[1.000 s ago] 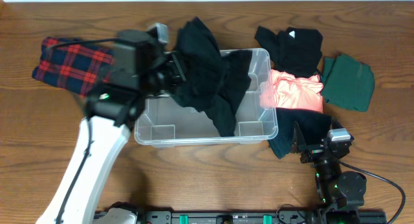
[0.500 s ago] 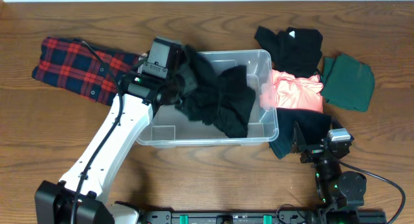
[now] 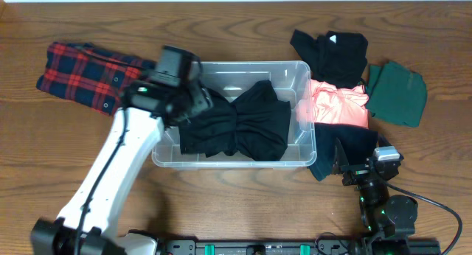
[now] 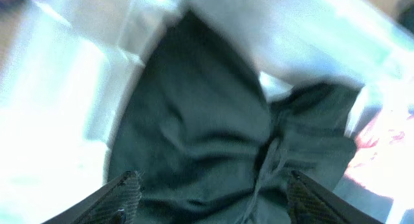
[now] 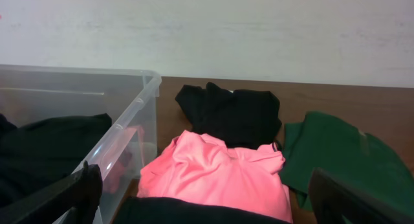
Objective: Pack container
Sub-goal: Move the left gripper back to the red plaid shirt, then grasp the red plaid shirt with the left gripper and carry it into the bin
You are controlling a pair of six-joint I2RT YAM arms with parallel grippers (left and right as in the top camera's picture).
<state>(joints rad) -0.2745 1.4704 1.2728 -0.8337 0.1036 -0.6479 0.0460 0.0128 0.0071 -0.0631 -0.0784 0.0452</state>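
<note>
The clear plastic container point(image 3: 251, 64) stands mid-table with a black garment point(image 3: 243, 127) spread across its floor. My left gripper point(image 3: 193, 104) hovers over the container's left part. In the left wrist view its jaws point(image 4: 212, 185) stand open with the black garment point(image 4: 194, 120) lying loose below them and the container's wall point(image 4: 291, 49) behind. My right gripper point(image 3: 361, 166) rests near the front right edge, open point(image 5: 204, 185), over a dark garment point(image 3: 346, 148) with nothing between its fingers.
A red plaid shirt point(image 3: 85, 71) lies left of the container. To its right lie a pink garment point(image 3: 335, 104), a black one point(image 3: 332, 52) and a green one point(image 3: 398, 93). The pink garment point(image 5: 220, 172) touches the container's right wall point(image 5: 129, 114).
My left gripper has opened and let go of the black garment, which now lies spread in the container instead of hanging bunched. The right arm has not moved.
</note>
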